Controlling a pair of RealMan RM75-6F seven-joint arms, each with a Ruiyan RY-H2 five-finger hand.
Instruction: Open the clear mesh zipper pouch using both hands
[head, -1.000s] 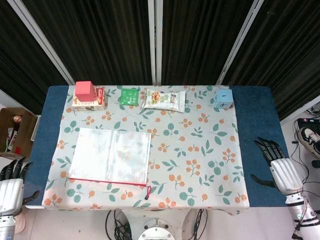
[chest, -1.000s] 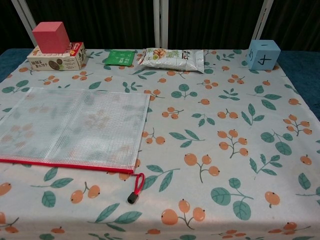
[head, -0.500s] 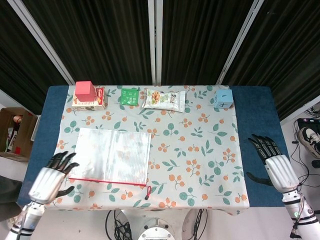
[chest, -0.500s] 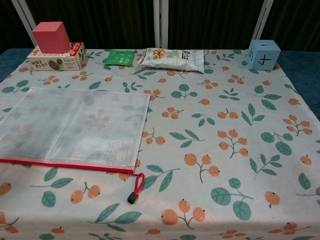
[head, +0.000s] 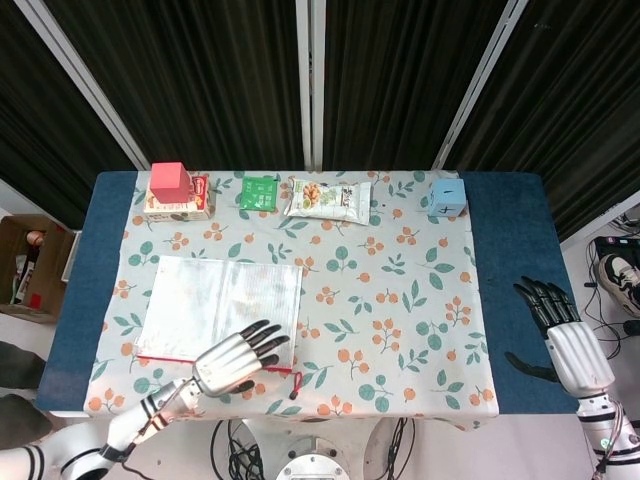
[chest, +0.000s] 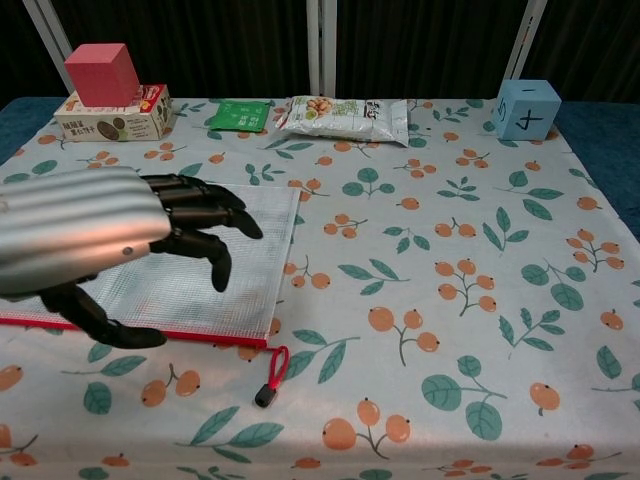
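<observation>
The clear mesh zipper pouch (head: 222, 305) (chest: 250, 262) lies flat on the left half of the cloth, its red zipper edge (head: 160, 360) (chest: 200, 338) toward me. A red cord pull with a black tip (head: 296, 386) (chest: 268, 381) trails off the pouch's near right corner. My left hand (head: 236, 359) (chest: 110, 238) hovers over the pouch's near right part, fingers spread and holding nothing. Off the table's right edge, my right hand (head: 568, 345) is open with its fingers apart; the chest view does not show it.
Along the far edge stand a pink cube (head: 169, 181) on a snack box (head: 179, 203), a green packet (head: 259, 191), a nut bag (head: 328, 198) and a blue die (head: 448, 197). The floral cloth (head: 400, 310) covers a blue table (head: 510, 260).
My left hand has swung in from the table's left edge to above the pouch's near right corner. The right hand has barely moved.
</observation>
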